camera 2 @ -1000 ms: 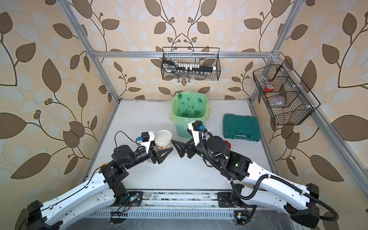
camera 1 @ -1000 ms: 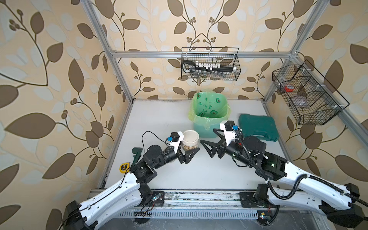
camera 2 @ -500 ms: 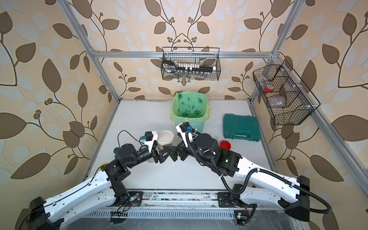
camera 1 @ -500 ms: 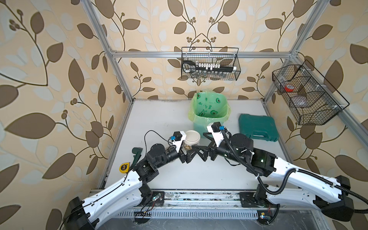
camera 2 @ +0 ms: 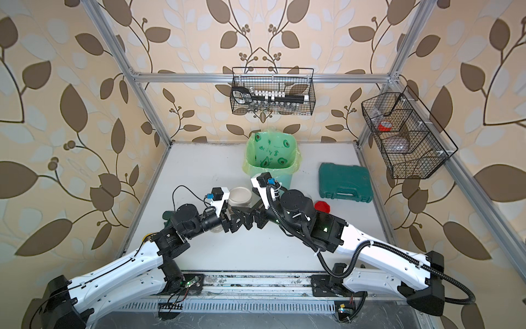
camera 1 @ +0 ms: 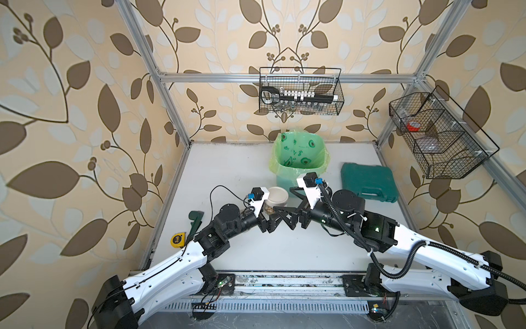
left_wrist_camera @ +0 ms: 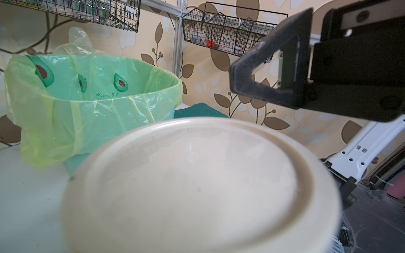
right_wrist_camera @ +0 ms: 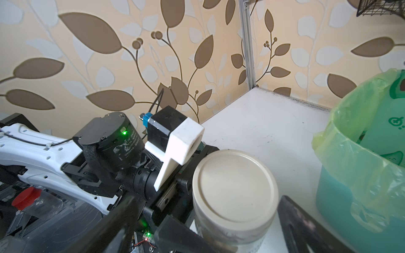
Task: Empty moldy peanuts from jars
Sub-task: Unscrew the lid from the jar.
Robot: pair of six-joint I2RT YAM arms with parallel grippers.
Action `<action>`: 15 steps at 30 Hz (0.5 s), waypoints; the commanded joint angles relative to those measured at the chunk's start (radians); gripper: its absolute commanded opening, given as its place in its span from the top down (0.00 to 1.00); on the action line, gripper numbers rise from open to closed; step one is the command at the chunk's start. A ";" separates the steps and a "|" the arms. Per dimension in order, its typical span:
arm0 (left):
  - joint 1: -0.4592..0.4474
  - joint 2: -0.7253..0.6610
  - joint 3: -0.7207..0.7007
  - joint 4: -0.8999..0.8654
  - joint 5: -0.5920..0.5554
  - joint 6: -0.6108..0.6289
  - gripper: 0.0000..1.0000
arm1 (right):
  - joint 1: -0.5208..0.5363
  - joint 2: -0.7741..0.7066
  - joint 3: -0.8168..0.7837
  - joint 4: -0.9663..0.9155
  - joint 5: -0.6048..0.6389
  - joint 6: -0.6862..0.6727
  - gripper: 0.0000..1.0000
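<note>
While the L claw point(camera 1: 269, 215) holds the jar point(camera 1: 277, 196) low on its glass body, jaws set wide to span it, the beige lid point(left_wrist_camera: 197, 175) is on and faces up. Peanuts point(camera 1: 268, 210) show thru the glass just under the lid, i.e. inside the jar. The jar is held upright above the middle of the surface point(camera 1: 227, 171); its base is well clear of it.

The R claw point(right_wrist_camera: 208, 197) is spread wide w/ nothing in it. It straddles the jar top: one finger point(right_wrist_camera: 306, 225) is on the bin side and the other point(right_wrist_camera: 118, 223), blurred, is on the L-arm side, w/ the lid between them. Can't tell if either touches. In the left wrist view an R finger point(left_wrist_camera: 263, 72) hangs above and beyond the lid rim.

Just behind the jar is the bin point(camera 1: 284, 182), lined w/ a green bag point(camera 1: 273, 165) folded over its rim. Right of the bin a green case point(camera 1: 368, 182) lies flat. A red cap point(camera 2: 322, 205) sits on the surface between the R arm and the case. In the right wrist view a clear red-lid jar point(right_wrist_camera: 32, 203) shows below the L arm, tilted.

At the surface's left edge are a dark green tool point(camera 1: 195, 219) and a yellow tape point(camera 1: 178, 239). One wire basket point(camera 1: 300, 91) hangs on the back wall and a side basket point(camera 1: 441, 136) on the right wall.
</note>
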 commanded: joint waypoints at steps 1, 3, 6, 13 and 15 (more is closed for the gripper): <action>0.001 0.007 0.044 0.125 -0.043 0.025 1.00 | 0.005 -0.013 0.049 0.026 0.049 0.026 0.01; 0.001 0.043 0.058 0.142 -0.047 0.036 1.00 | 0.005 -0.007 0.090 -0.022 0.055 0.035 0.00; 0.001 0.110 0.080 0.181 -0.029 0.032 1.00 | 0.005 -0.023 0.149 -0.107 0.068 0.055 0.00; 0.001 0.163 0.094 0.231 0.017 -0.001 1.00 | 0.005 -0.093 0.147 -0.148 0.083 0.086 0.01; 0.001 0.148 0.097 0.209 0.031 0.000 1.00 | 0.005 -0.088 0.145 -0.147 0.073 0.084 0.00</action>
